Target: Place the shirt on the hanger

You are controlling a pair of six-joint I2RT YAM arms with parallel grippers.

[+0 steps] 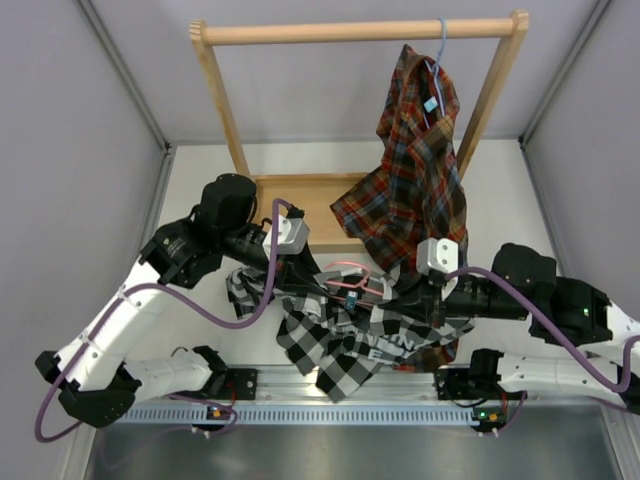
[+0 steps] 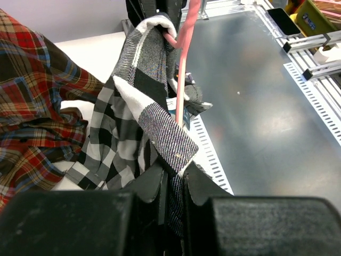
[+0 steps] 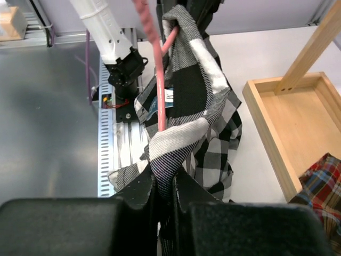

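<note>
Nearest the arm bases, the black-and-white buffalo-check button shirt (image 1: 345,350) sags toward the near edge of the table, white lettering facing up. Just beyond, the left gripper (image 2: 171,178) is pinched tight on a fold of the check cloth. The right gripper (image 3: 165,184) is likewise clamped on a fold at the other side. The spread grip likely keeps the garment stretched along the thin pink wire hanger (image 1: 352,281), which lies between them, partly wrapped in cloth. Farthest back, a wooden garment rack (image 1: 360,32) carries a red plaid shirt (image 1: 410,180) on a light blue hanger (image 1: 440,45).
</note>
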